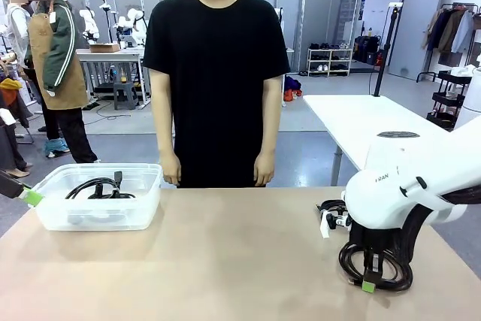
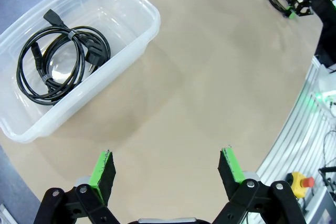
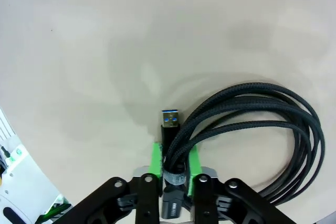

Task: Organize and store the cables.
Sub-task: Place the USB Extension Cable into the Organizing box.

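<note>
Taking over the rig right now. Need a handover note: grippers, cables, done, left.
Left gripper: open, empty, over bare table beside the clear plastic bin.
Right gripper: shut on the coiled braided USB cable, near its plug; the coil lies on the table.
Done: two coiled power cords are in the bin.
Left: lift the USB cable and carry it to the bin. A dark cable bundle, partly hidden beyond the right arm, looks unstored too.

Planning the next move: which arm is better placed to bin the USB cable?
Right. The right gripper has its jaws shut on the coiled USB cable; the left gripper, jaws open and empty, hangs beside the clear bin.
</note>
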Available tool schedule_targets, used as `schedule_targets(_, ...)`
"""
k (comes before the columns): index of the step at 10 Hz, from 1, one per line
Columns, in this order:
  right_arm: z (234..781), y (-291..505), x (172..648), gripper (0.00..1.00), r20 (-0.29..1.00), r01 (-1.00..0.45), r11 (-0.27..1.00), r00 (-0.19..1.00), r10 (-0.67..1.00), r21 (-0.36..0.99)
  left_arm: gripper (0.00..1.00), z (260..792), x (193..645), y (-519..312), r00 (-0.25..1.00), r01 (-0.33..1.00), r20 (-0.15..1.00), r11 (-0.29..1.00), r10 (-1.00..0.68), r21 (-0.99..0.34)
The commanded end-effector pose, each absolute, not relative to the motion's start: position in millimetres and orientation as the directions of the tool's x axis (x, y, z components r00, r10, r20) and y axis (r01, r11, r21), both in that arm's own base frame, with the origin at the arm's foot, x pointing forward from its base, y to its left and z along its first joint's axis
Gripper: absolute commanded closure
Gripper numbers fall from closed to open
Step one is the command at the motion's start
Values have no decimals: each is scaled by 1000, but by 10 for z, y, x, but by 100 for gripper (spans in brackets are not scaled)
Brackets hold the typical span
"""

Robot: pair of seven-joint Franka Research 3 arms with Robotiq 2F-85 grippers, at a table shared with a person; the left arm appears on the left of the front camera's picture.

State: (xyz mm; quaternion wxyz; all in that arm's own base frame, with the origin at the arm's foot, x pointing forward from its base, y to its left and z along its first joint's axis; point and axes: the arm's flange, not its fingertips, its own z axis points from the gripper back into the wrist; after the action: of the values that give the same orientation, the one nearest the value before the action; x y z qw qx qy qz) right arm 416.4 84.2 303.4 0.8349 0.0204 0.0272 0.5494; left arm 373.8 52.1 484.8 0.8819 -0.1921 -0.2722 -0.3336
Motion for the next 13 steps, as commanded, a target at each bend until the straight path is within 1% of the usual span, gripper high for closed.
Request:
schedule_targets(1,3053,868,4206,100,-53,-913,404,401,914,55,0,4853,3752,518,632,691,605,705,-484,-158)
schedule_targets(3,3147,922,4202,100,-47,-914,405,403,914,37,0,4853,3752,518,632,691,605,705,-484,-158)
schedule_targets(4,3280,1026,4175,100,-4,-911,406,407,913,71,0,4853,3752,518,632,691,605,705,-484,-158)
schedule_targets(5,3461,1119,4142,100,-16,-906,422,421,907,33,0,4853,3752,518,632,691,605,705,-484,-158)
schedule_targets(6,3689,1227,4108,100,-24,-889,458,458,889,24,0,4853,3752,518,632,691,605,705,-484,-158)
schedule_targets(7,3925,1343,4079,94,-36,-877,480,480,877,16,0,4853,3752,518,632,691,605,705,-484,-158)
schedule_targets(8,4174,1489,4083,94,-29,-867,499,499,866,-18,0,4853,3752,518,632,691,605,705,-484,-158)
schedule_targets(9,4358,1667,4147,94,15,-865,502,502,865,-11,0,4853,3752,518,632,691,605,705,-484,-158)
schedule_targets(10,4430,1891,4271,94,10,-855,518,518,855,7,0,4853,3752,518,632,691,605,705,-484,-158)
schedule_targets(11,4471,2111,4362,94,10,-868,497,496,868,-11,0,4853,3752,518,632,691,605,705,-484,-158)
schedule_targets(12,4491,2356,4461,94,37,-861,506,505,862,-44,0,4853,3752,518,632,691,605,705,-484,-158)
schedule_targets(13,4515,2604,4559,94,82,-860,509,505,859,-37,0,4853,3752,518,632,691,605,705,-484,-158)
